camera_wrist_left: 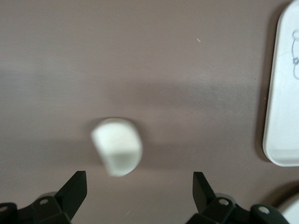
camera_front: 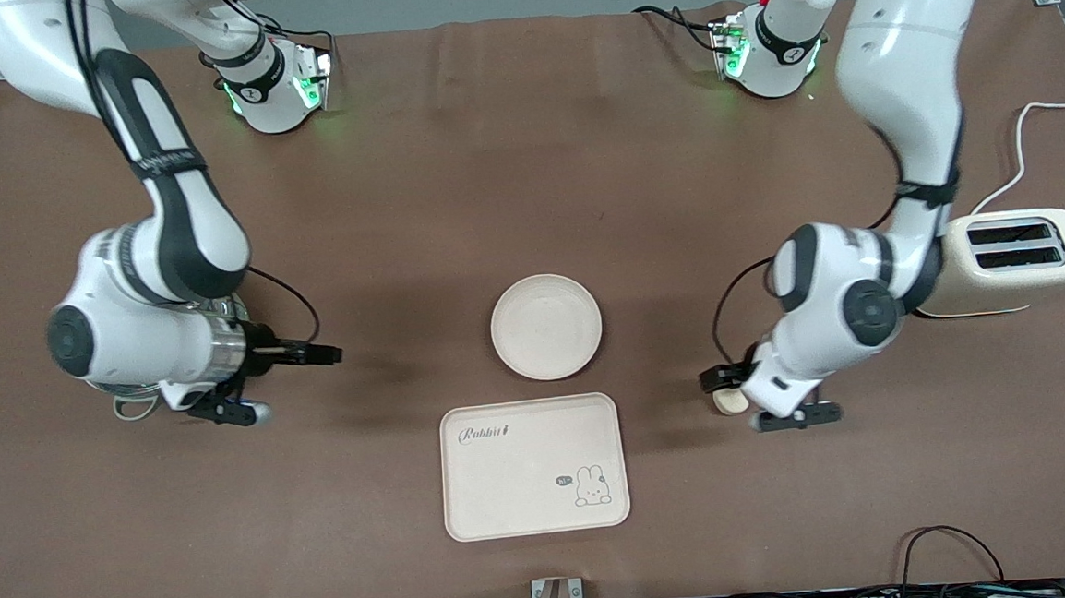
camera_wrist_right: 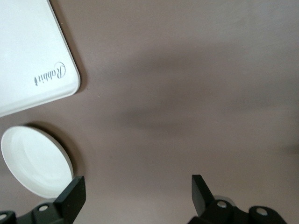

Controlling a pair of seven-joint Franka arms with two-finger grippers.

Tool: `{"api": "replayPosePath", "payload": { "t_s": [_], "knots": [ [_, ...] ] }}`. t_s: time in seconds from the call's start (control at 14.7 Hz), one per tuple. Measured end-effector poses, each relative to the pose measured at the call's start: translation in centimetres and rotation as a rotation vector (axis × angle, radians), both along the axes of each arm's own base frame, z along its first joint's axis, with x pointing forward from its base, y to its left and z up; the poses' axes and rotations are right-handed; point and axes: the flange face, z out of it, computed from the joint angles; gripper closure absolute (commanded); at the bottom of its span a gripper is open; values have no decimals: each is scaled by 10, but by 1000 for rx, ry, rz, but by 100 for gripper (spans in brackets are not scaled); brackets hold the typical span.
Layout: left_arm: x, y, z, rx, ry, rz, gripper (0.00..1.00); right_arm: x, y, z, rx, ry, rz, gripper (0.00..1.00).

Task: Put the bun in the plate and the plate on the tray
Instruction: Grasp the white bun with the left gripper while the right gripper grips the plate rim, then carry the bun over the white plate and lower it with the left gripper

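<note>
The bun (camera_front: 731, 401) is a small pale lump lying on the brown table toward the left arm's end, beside the tray. My left gripper (camera_front: 730, 385) is low over it and open. In the left wrist view the bun (camera_wrist_left: 117, 146) lies just ahead of the open left gripper (camera_wrist_left: 139, 186), not held. The round plate (camera_front: 546, 326) sits mid-table, empty. The rabbit tray (camera_front: 533, 466) lies nearer the front camera than the plate, empty. My right gripper (camera_front: 325, 354) is open and empty over bare table toward the right arm's end; its wrist view (camera_wrist_right: 138, 191) shows the plate (camera_wrist_right: 35, 161) and tray (camera_wrist_right: 32, 60).
A cream toaster (camera_front: 1018, 260) with a white cable (camera_front: 1022, 135) stands at the left arm's end of the table. The tray's edge (camera_wrist_left: 282, 93) shows in the left wrist view. Brown table surface lies around the plate and tray.
</note>
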Motion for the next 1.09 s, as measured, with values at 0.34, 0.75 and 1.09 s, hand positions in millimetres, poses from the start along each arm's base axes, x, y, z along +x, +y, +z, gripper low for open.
{"api": "replayPosePath", "payload": {
  "t_s": [0.34,0.75,1.09],
  "knots": [
    [8,13,-32,40,-52,-40,0,-35,103,-50,17,-28,14,0],
    [14,38,-35,64,-62,-37,39,-94,214,-91,-19,-92,51,9],
    [11,27,-46,51,-82,-46,93,-107,233,-129,-39,-127,63,86]
  ]
}}
